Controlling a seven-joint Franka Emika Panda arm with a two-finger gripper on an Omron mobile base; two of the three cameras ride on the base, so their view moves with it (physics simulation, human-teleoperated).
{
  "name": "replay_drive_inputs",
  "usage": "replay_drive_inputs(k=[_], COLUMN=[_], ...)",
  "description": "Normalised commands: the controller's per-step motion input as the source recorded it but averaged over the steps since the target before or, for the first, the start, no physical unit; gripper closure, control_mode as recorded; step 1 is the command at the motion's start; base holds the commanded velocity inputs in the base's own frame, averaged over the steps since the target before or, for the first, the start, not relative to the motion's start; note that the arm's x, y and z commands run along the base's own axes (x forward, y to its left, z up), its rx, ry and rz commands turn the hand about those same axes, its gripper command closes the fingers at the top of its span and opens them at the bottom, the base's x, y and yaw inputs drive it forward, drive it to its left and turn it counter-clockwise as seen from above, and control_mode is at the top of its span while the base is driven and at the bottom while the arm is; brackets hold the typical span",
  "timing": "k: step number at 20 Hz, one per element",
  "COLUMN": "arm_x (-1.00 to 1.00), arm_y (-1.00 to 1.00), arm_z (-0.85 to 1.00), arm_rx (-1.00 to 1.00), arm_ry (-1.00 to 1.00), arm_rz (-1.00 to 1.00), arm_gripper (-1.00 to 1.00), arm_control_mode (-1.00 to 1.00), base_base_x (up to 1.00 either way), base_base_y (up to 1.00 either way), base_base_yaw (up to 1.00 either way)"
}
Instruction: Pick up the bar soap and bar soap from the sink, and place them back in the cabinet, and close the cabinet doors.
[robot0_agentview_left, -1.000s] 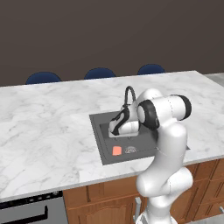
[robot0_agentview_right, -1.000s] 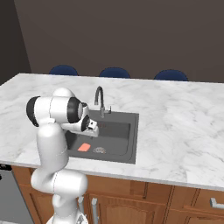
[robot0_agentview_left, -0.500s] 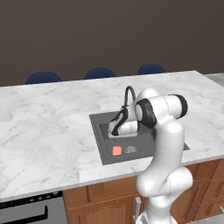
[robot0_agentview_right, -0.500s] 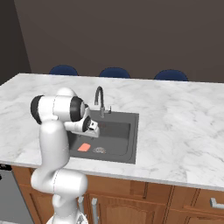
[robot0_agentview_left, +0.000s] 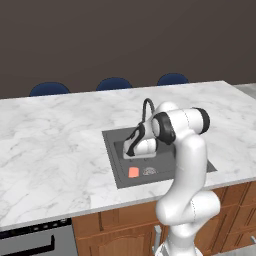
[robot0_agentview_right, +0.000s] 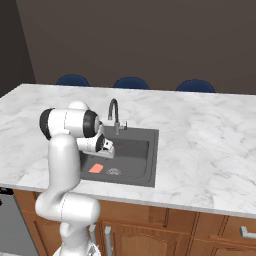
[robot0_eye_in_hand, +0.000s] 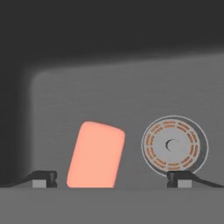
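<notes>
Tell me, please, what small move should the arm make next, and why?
Probably lower the gripper straight down onto the bar soap: the jaws stand open, the soap lies flat on the sink floor between them, beside the drain strainer.

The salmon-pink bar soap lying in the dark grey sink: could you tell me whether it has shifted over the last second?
No. The salmon-pink bar soap lies just left of the round grey drain strainer on the dark grey sink floor, as before.

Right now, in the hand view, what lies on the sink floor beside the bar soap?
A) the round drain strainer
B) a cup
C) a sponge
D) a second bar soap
A: the round grey drain strainer lies beside the bar soap on the sink floor, apart from it.
</notes>
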Motion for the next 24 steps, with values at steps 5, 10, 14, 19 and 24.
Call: replay_drive_inputs(k=[5,10,14,19,24], arm_x=[0.15,0.14,0.11,0.1,0.11], arm_y=[0.0,0.0,0.0,0.0,0.0], arm_z=[-0.14,-0.11,-0.11,-0.12,-0.13], arm_rx=[0.0,0.0,0.0,0.0,0.0], arm_ry=[0.01,0.0,0.0,0.0,0.0], arm_rz=[0.0,0.0,0.0,0.0,0.0], arm_gripper=[-1.0,-1.0,-1.0,-1.0,-1.0], arm_control_mode=[-1.0,-1.0,-1.0,-1.0,-1.0], base_base_x=[0.0,0.0,0.0,0.0,0.0], base_base_y=[0.0,0.0,0.0,0.0,0.0], base_base_yaw=[0.0,0.0,0.0,0.0,0.0])
